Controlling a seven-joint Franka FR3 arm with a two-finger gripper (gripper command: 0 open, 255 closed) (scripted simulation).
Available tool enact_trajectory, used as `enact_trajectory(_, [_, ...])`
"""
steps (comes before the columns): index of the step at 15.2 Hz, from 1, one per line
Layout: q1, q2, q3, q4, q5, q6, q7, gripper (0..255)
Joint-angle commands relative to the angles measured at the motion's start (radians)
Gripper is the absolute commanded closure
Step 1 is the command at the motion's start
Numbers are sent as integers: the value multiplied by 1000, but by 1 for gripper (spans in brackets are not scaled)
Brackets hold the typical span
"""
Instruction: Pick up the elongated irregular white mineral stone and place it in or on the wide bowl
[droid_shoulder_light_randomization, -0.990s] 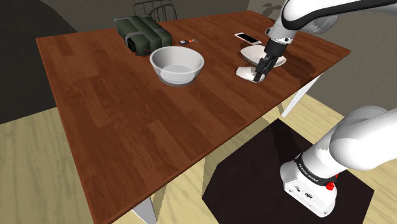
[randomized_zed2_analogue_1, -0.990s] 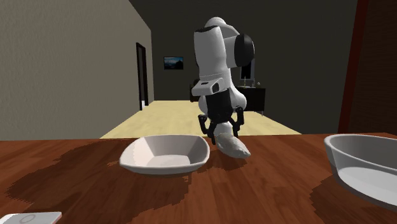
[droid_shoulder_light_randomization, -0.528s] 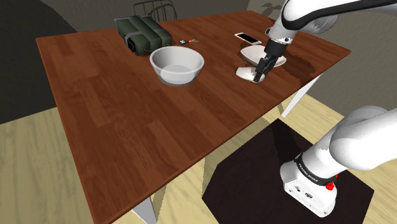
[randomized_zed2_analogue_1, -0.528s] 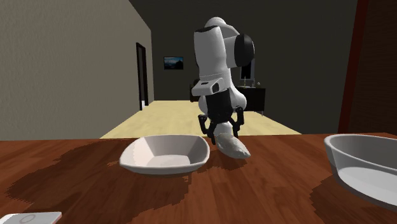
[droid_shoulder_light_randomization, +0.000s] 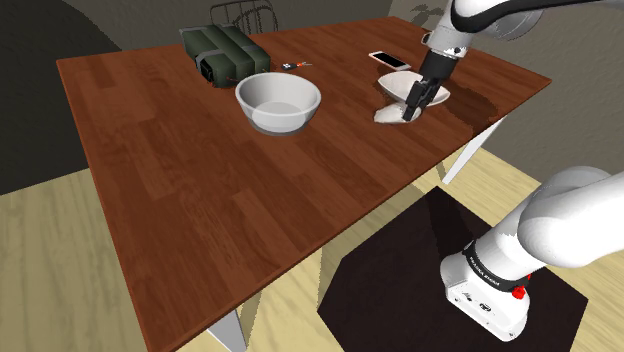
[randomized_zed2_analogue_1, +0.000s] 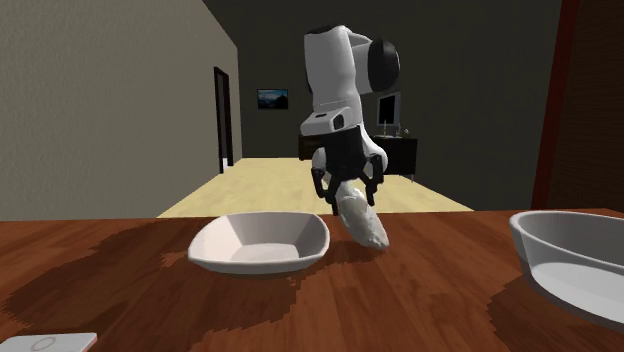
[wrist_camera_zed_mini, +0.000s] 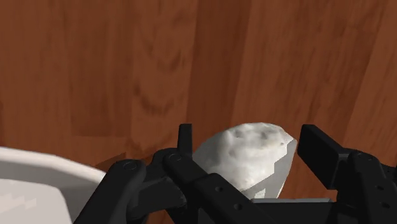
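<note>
While the white arm (droid_shoulder_light_randomization: 560, 220) rises from its stand (droid_shoulder_light_randomization: 490, 290) at the shoulder view's lower right, it reaches over the table's right part and points its forearm steeply down at the tabletop. In the second exterior view the arm (randomized_zed2_analogue_1: 335, 70) stands upright behind the table's far edge, wrist turned down. The brown wooden table (droid_shoulder_light_randomization: 200, 180) runs slantwise across the room over a pale plank floor (droid_shoulder_light_randomization: 60, 270), with a dark mat (droid_shoulder_light_randomization: 400, 290) under the stand. Behind the arm, the second exterior view shows grey walls, a dark doorway (randomized_zed2_analogue_1: 223, 120) and a small framed picture (randomized_zed2_analogue_1: 272, 98).

On the far side of the table lies a green case (droid_shoulder_light_randomization: 225, 52). A deep round bowl (droid_shoulder_light_randomization: 278, 100) sits just nearer than it, and well to the right of that sits a shallow bowl (droid_shoulder_light_randomization: 395, 83) with a phone (droid_shoulder_light_randomization: 390, 59) beyond it.

The black gripper (droid_shoulder_light_randomization: 411, 105) hangs just beside the shallow bowl, and its fingers clasp the upper end of the white stone (droid_shoulder_light_randomization: 386, 114). In the second exterior view the gripper (randomized_zed2_analogue_1: 347, 195) holds the stone (randomized_zed2_analogue_1: 365, 225) tilted. Its free end slants down to the right of the shallow bowl (randomized_zed2_analogue_1: 260, 243), close over the wood; whether it touches I cannot tell. From the wrist, the gripper (wrist_camera_zed_mini: 251, 149) grips the stone's (wrist_camera_zed_mini: 251, 159) rounded, pitted end on both sides above bare wood.
</note>
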Motion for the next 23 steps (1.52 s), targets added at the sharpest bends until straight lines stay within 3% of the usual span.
enact_trajectory(1, [1,-5,3,22,0,-27,6,255])
enact_trajectory(12, [2,-26,11,127,-2,-150,25,255])
enact_trajectory(13, [2,-26,11,127,-2,-150,25,0])
enact_trajectory(20, [-55,302,27,377,168,-151,567,0])
enact_trajectory(23, [-50,303,31,338,172,-111,566,0])
